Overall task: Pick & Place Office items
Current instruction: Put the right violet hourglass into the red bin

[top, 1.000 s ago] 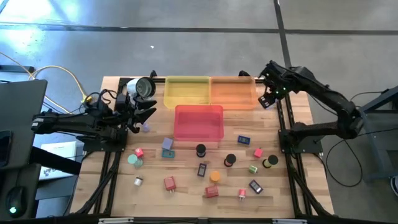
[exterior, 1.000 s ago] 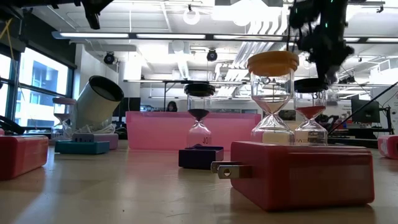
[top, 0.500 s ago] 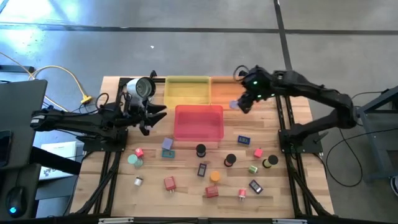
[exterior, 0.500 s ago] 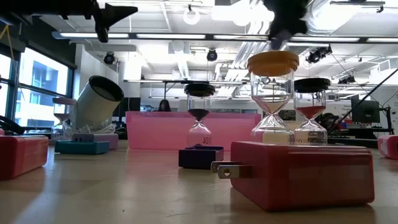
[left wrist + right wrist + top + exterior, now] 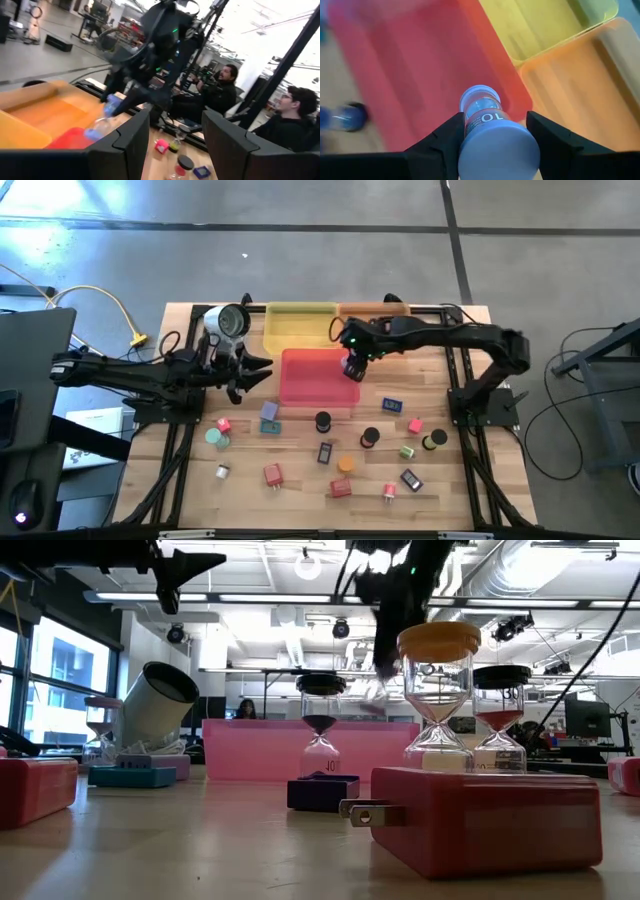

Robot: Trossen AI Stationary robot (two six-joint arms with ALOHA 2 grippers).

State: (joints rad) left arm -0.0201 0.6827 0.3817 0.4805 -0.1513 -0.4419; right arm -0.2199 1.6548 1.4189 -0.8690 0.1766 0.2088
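Lilac hourglass (image 5: 490, 131); apparently pink tray (image 5: 318, 385)

A robotics lab: wooden table (image 5: 300, 490), bare concrete floor (image 5: 300, 240), exposed ceiling ducts (image 5: 540, 570)

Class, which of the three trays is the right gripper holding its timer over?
The pink tray, the one nearest the loose items. The right gripper holds a lilac sand timer above its edge, not over the yellow or orange trays.
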